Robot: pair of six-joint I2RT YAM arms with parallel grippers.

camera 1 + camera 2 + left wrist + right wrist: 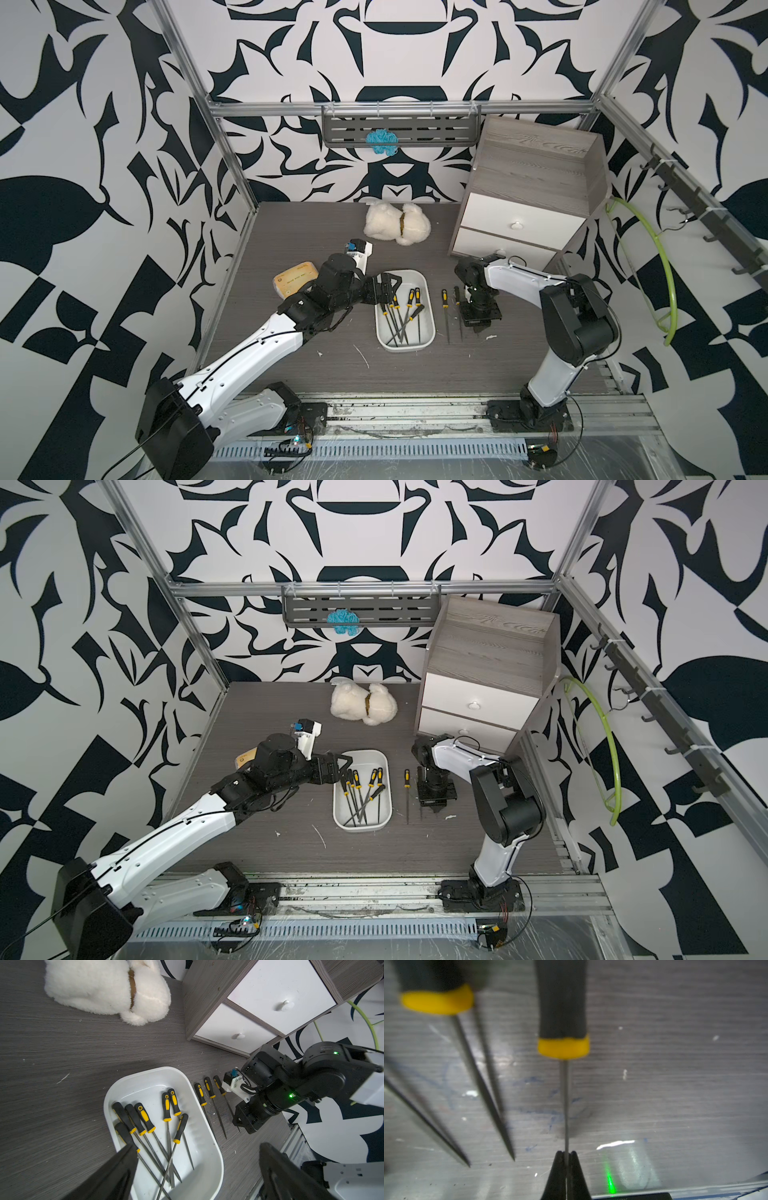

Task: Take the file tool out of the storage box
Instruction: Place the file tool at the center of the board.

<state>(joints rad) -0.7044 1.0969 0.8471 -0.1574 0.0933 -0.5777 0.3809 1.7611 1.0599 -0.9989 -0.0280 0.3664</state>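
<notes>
Black and white shapes cover the walls [83,124] around a grey table [415,374]. At the middle of the table sits the white storage box [409,277]. A fluffy white toy [397,224] lies at 12 o'clock from the box, and a grey cabinet [532,187] stands at about 1 o'clock.

Seven files [167,1105] with black and yellow handles lie in the box, some crossing over each other. Three files are out of the box, side by side on the table at its 3 o'clock side.

The right gripper [566,1153] is pinched tight on the thin metal part of the outer file [562,1012], the one farthest from the box. It is very low, right next to the two other files [200,1095]. I cannot tell if it rests flat on the table.

The left gripper [197,1146] is spread wide with nothing in it. It hangs over the box at the 10 o'clock corner, above the handles.

So I think part of the job is done. The third file needs letting go, and seven more wait in the box. The left gripper looks ready to reach for one.
</notes>
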